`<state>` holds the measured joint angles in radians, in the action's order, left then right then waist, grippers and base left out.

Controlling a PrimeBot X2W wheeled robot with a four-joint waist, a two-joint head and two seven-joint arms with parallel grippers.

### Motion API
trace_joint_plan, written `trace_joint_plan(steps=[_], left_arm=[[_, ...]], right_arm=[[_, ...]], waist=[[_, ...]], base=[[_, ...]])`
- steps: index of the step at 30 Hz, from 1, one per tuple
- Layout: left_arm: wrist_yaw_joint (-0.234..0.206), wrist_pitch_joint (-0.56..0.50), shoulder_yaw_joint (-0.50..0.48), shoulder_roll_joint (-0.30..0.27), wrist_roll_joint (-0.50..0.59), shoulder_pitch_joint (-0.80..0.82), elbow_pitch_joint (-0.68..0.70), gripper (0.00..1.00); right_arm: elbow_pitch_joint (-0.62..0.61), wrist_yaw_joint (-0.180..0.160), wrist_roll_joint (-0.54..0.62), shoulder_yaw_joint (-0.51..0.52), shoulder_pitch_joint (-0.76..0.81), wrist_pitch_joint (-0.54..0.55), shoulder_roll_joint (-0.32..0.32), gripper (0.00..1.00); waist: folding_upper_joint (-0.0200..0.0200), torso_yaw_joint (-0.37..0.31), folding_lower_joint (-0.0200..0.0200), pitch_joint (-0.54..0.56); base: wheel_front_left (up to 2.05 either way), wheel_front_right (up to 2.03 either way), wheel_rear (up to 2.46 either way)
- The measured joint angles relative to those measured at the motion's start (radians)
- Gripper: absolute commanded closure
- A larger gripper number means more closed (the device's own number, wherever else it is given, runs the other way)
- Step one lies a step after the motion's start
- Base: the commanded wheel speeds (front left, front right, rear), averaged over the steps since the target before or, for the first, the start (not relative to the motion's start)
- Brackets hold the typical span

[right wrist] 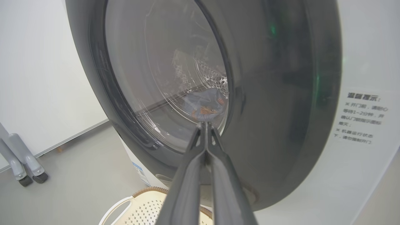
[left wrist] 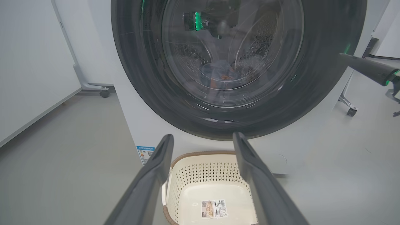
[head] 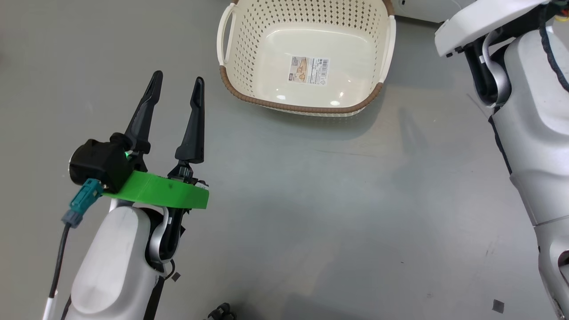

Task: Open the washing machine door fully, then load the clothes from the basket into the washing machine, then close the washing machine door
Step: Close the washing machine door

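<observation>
Right wrist view: washing machine door (right wrist: 281, 93) lies against the washing machine (right wrist: 359, 162) front and looks shut or nearly so, with the clothes (right wrist: 204, 106) behind its glass in the drum. Door is dead ahead of my right end effector (right wrist: 204, 125), fingers pressed together, tips at the window's edge; contact unclear. Right arm is nearer. Left end effector (head: 178, 78) is spread, holding nothing, beside the empty basket (head: 306, 109) on the floor.

Head cam down on floor (head: 311, 200) + basket (head: 302, 108), both wrist cams face washer door (left wrist: 237, 62), R closer, all share basket
</observation>
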<state>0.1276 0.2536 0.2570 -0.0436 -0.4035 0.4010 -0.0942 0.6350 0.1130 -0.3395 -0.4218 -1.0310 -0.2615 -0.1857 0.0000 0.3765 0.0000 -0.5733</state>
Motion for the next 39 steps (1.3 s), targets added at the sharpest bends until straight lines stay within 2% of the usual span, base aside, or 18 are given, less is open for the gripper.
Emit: trace_joint_plan(steps=[1, 2, 3, 4, 30, 39], left_arm=[[0.0, 0.0, -0.003, -0.005, 0.0, -0.005, -0.001, 0.0], [0.0, 0.0, -0.006, -0.007, 0.0, -0.012, -0.001, 0.0], [0.0, 0.0, -0.01, -0.009, 0.002, -0.018, -0.004, 0.0], [0.0, 0.0, -0.013, -0.011, 0.006, -0.024, -0.005, 0.0], [0.0, 0.0, -0.161, -0.065, 0.062, -0.161, -0.066, 0.0], [0.0, 0.0, -0.207, -0.064, 0.078, -0.207, -0.081, 0.0]], right_arm=[[-0.001, 0.0, -0.001, -0.001, 0.01, 0.0, 0.005, 0.96], [-0.003, 0.0, -0.002, -0.001, 0.021, 0.0, 0.009, 0.64], [-0.005, 0.0, -0.002, -0.001, 0.032, 0.0, 0.014, 0.11], [-0.006, 0.0, -0.002, 0.0, 0.043, 0.0, 0.019, 0.0], [-0.112, -0.001, -0.005, 0.092, 0.38, 0.0, 0.063, 0.0], [-0.149, -0.019, -0.014, 0.151, 0.515, 0.0, 0.07, 0.0]], waist=[[0.0, -0.004, 0.0, 0.008], [0.0, -0.008, 0.0, 0.015], [0.0, -0.013, 0.0, 0.023], [0.0, -0.018, 0.0, 0.03], [0.0, -0.166, 0.0, 0.226], [0.0, -0.219, 0.0, 0.305]], base=[[0.0, 0.0, 0.0], [0.0, 0.0, 0.0], [0.0, 0.0, 0.0], [0.0, 0.0, 0.0], [0.0, 0.0, 0.0], [0.0, 0.0, 0.0]])
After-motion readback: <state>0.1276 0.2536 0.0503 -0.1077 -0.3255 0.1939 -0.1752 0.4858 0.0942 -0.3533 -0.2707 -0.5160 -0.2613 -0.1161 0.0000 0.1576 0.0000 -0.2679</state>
